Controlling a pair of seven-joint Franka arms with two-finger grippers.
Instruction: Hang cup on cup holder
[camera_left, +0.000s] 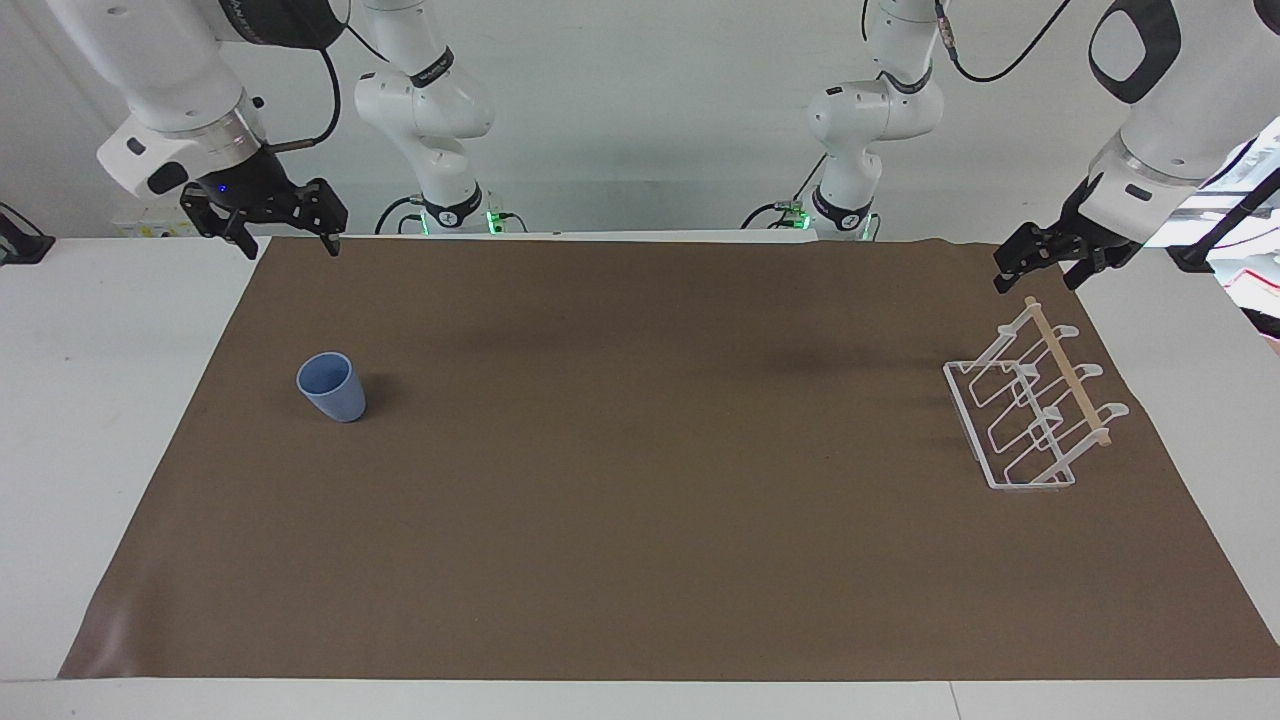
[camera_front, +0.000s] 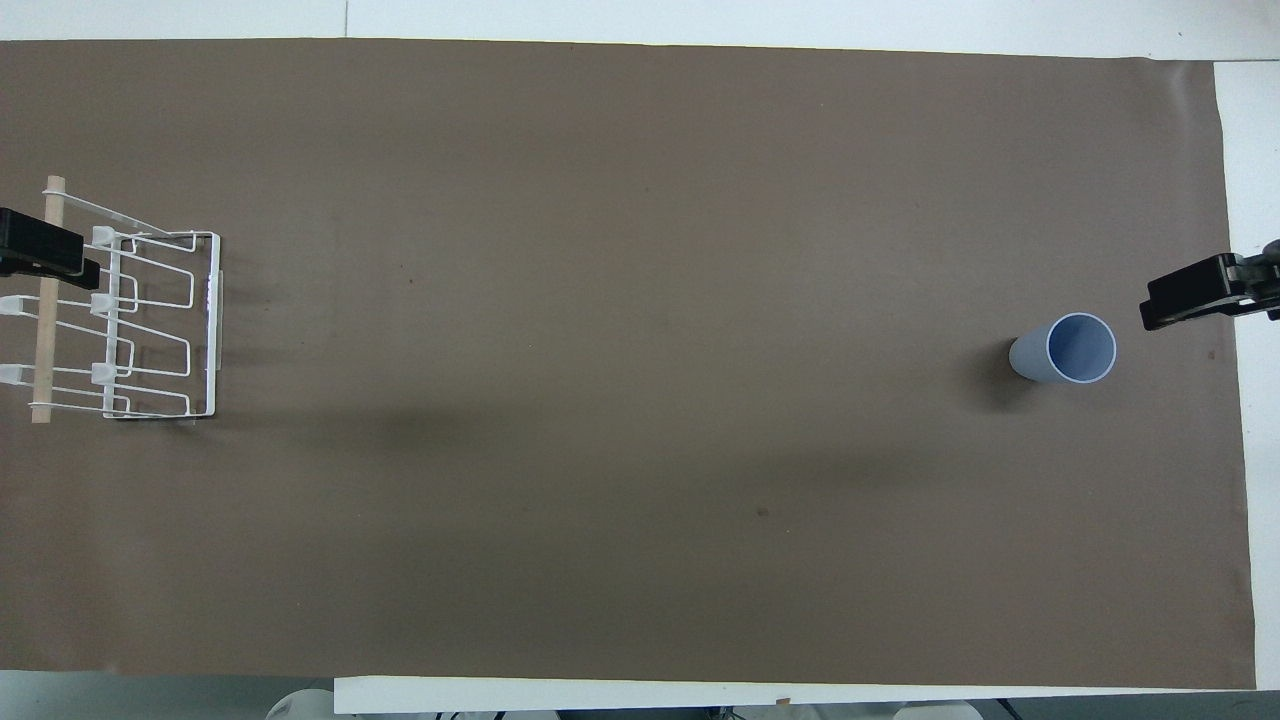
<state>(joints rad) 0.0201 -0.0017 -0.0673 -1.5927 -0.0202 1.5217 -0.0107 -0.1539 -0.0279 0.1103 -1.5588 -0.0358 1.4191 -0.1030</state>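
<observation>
Matte light-blue tapered plastic cup (camera_left: 332, 386) upright on brown-covered bench (camera_left: 640, 480), white wire cup holder (camera_left: 1030, 415) with wooden rod well apart; right gripper (camera_left: 285, 235) fingers spread, left gripper (camera_left: 1040, 268) fingers unclear.

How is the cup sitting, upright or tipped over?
Upright and empty: the cup stands on its narrow base on the brown mat, open rim up, bare inside from overhead.

Matt blue plastic cup (camera_left: 332, 387); white-coated wire cup holder (camera_left: 1030, 410) with pale wooden rod (camera_left: 1068, 371); matt brown mat (camera_left: 640, 520).

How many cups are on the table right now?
1. The cup stands upright on the brown mat toward the right arm's end; none hangs on the cup holder.
</observation>
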